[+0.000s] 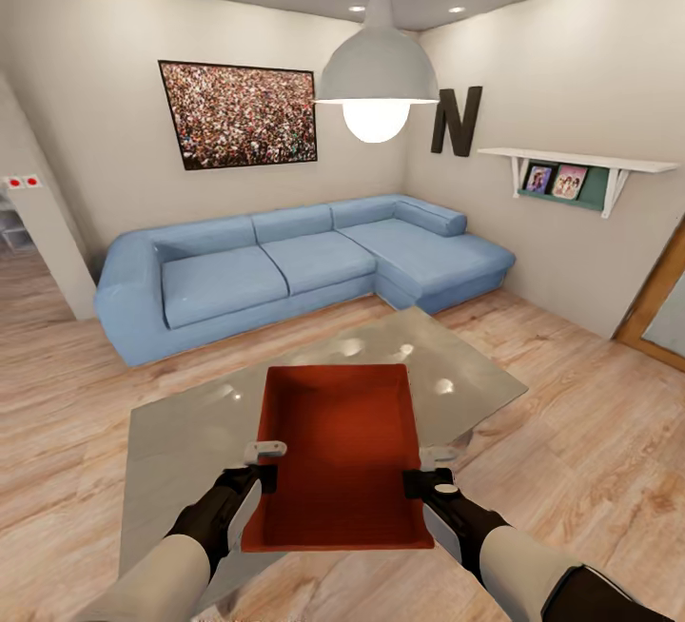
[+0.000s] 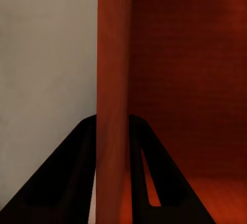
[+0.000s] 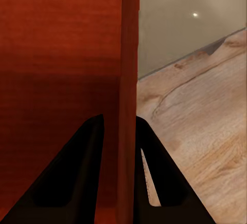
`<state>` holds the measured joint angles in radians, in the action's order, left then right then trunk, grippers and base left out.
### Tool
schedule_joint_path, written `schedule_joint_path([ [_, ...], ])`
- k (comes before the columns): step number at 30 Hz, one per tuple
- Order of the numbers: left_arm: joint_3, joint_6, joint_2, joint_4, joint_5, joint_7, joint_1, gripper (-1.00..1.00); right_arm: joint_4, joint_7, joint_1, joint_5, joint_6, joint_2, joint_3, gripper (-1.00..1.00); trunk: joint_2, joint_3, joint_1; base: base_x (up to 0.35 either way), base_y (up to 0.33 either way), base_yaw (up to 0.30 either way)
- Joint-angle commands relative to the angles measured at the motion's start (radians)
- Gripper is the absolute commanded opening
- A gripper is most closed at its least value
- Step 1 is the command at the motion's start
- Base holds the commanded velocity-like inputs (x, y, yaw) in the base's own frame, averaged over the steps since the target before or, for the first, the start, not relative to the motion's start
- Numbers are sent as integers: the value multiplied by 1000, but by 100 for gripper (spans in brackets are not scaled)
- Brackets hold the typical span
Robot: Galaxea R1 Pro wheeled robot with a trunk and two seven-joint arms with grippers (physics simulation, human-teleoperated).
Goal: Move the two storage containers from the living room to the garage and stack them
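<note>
You're in the living room (image 1: 86,394): light plank flooring, blue sofa (image 1: 285,265) along the far walls, a crowd picture (image 1: 238,113) above it, pendant lamp (image 1: 377,80) hanging mid-view, a black letter N (image 1: 457,120) and a small white shelf (image 1: 580,164) on the right-hand wall.

Directly ahead, a low glass surface (image 1: 181,432). One storage container (image 1: 338,451) sits over its near edge between your two arms, open top up, long axis pointing away from you. Whether it rests on the glass or is already a touch clear, can't tell from here. The second container isn't in sight from this position.

Left gripper (image 1: 262,475): jaws straddle the left wall, one finger inside, one outside; the left wrist view shows the orange wall running up between both dark fingers, closed onto it. Right gripper (image 1: 430,481): same on the right wall; its wrist view has the wall pinched between the fingers, plank floor and glass edge beyond.

Step in hand, as I read it: two-handed pickup of the first container, both grips on, garage leg not begun.

Next move calls for an even hold on both sides so the thin walls don't twist or slip, box kept level, while turning left with it
</note>
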<state>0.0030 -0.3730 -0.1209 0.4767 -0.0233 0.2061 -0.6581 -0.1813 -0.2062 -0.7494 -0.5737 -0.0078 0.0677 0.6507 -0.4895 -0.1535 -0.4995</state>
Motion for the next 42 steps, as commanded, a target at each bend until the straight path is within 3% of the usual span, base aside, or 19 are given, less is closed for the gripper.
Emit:
schedule_joint_path([
  [1,0,-9,9,-26,14,9,0,-100,-3,-29,-2,14,-8,-14,-34,-100,-2,-2,0,0,0,271],
  [42,1,-9,9,-26,14,10,0,-100,-3,-29,-2,14,-8,-12,-34,-100,-2,-2,0,0,0,272],
])
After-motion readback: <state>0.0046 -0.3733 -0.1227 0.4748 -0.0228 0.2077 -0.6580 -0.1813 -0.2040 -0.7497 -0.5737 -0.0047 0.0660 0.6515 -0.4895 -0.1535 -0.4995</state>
